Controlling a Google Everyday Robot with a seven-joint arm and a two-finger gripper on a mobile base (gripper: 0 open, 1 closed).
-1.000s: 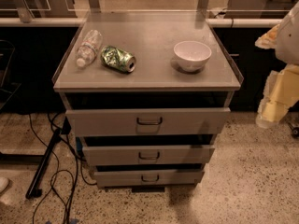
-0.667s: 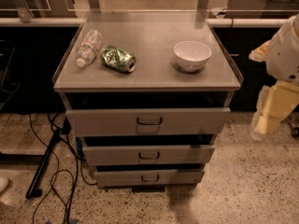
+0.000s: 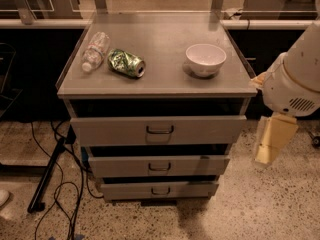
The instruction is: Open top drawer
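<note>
Camera view gives us the top drawer (image 3: 110,131) as the tallest, widest grey front on the cabinet (image 3: 165,39), just under the cabinet's flat top with a dark gap above it. Its small metal handle (image 3: 160,129) sits at the centre of the front, its long axis running level from side to side. Below it are two shorter drawers (image 3: 120,166), each with a like handle. On top of the cabinet lie a plastic bottle (image 3: 95,51) and a crushed green can (image 3: 126,63) to the left, and a white bowl (image 3: 205,59) to the right. The gripper (image 3: 270,143) hangs pointing down off the cabinet's right front corner, well apart from the handle and touching nothing; it is fully open. So the handle lies to the gripper's left and lower down, and we judge the coming move to be a sideways and downward reach across the drawer's face, then a pull straight out toward us.
</note>
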